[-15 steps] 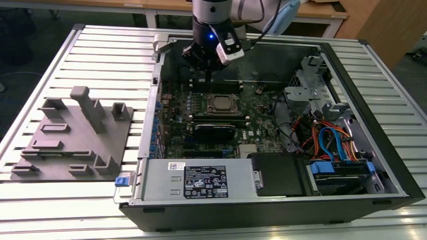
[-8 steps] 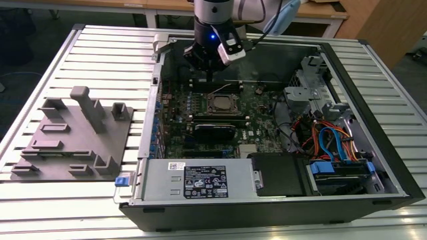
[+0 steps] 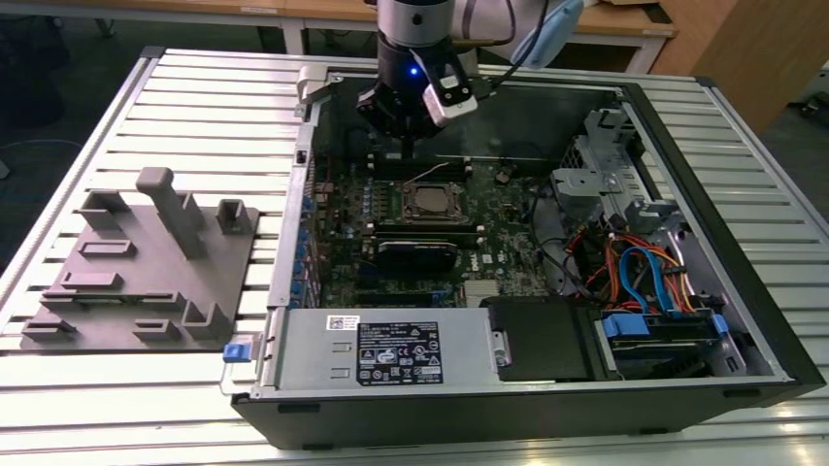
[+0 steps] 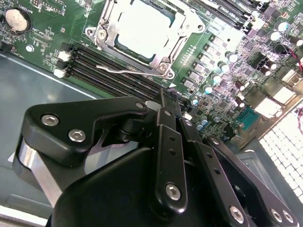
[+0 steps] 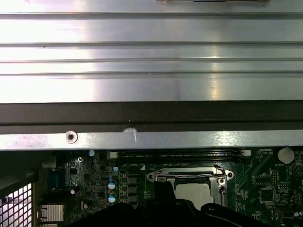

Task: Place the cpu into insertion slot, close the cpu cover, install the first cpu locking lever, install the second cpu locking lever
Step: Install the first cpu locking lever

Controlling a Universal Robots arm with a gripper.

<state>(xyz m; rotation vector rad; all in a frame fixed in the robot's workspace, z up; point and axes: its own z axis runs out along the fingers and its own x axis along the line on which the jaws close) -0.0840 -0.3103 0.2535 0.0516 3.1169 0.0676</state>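
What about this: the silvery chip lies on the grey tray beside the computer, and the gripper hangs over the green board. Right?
Not the tray: the second wrist view shows the cpu on the green motherboard, inside the cpu cover's window. The gripper does hang over that board.

An open computer case (image 3: 518, 417) lies on the slatted metal tabletop (image 3: 194, 107). At nine o'clock of it sits a grey moulded fixture plate (image 3: 136, 282). Inside the case, a grey power supply (image 3: 388, 351) occupies the seven o'clock corner, and blue and orange cables (image 3: 644, 272) bunch at four o'clock. The second wrist view shows a coin battery (image 4: 15, 20).
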